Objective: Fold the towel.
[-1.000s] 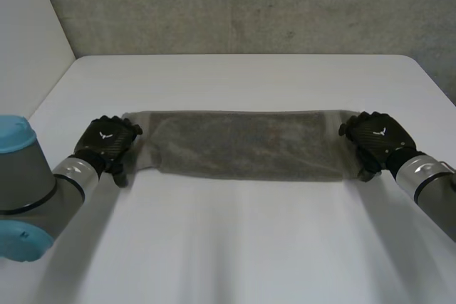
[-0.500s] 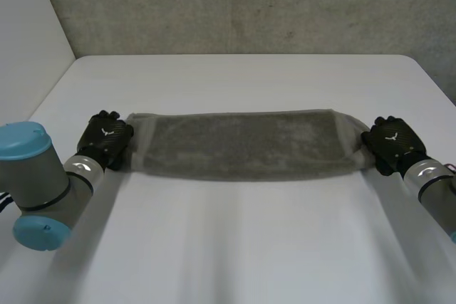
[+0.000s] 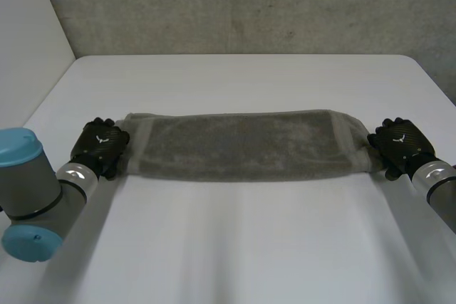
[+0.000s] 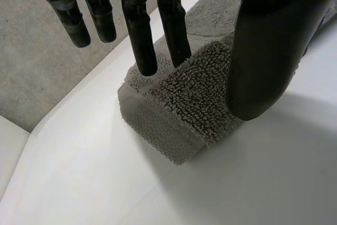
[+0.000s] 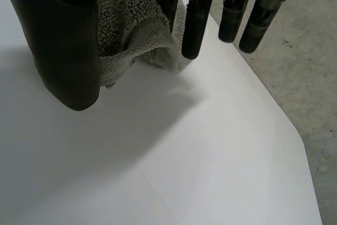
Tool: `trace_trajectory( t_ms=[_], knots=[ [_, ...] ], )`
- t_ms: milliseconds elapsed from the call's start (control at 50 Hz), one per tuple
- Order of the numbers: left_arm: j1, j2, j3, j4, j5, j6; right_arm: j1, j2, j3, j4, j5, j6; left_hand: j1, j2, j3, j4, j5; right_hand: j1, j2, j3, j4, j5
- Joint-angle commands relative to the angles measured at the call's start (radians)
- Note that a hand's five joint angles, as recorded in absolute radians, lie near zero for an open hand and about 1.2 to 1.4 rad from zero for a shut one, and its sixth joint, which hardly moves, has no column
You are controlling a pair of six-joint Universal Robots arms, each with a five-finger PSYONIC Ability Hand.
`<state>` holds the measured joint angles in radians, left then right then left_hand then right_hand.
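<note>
Grey terry towel (image 3: 239, 144) is laid in a long, narrow band across the white desk (image 3: 235, 240), as seen from the head view, with the left hand (image 3: 100, 146) set at one short end and the right hand (image 3: 400, 144) at the other. There the black hands are seen from the back; the grips are made out in the wrist views.

In the left wrist view, the doubled end of the towel (image 4: 184, 104) is pinched between the thumb of the left hand (image 4: 263, 51) and two straight fingers (image 4: 142, 35), while the other fingers are held clear of the cloth. The looped pile is shown plainly here, with a flatter woven band along the hem.

In the right wrist view, a bunched, rumpled corner of the towel (image 5: 126, 25) is lodged between the thumb of the right hand (image 5: 63, 40) and its fingers (image 5: 197, 19). It appears to be pinched there, though the contact is partly hidden by the thumb. The smooth desk (image 5: 184, 156) is seen beneath, and a speckled concrete floor (image 5: 305, 51) beyond its edge.
</note>
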<state>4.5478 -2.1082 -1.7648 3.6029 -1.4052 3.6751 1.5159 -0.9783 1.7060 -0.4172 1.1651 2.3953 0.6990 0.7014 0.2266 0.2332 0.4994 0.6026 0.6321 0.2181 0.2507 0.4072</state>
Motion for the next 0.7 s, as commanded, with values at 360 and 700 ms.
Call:
trace_trajectory(
  t_ms=[360, 700],
  knots=[
    [0.039, 0.024, -0.013, 0.0, 0.0, -0.006, 0.009, 0.001, 0.0, -0.009, -0.01, 0.051, -0.133, -0.135, -0.052, -0.059, -0.108, -0.121, -0.151, -0.044, -0.076, -0.101],
    [0.043, 0.043, -0.015, 0.007, 0.002, -0.023, 0.007, 0.069, -0.077, -0.006, -0.036, 0.14, -0.259, -0.262, -0.052, -0.059, -0.234, 0.794, 0.764, -0.044, -0.076, 0.814]
  ],
)
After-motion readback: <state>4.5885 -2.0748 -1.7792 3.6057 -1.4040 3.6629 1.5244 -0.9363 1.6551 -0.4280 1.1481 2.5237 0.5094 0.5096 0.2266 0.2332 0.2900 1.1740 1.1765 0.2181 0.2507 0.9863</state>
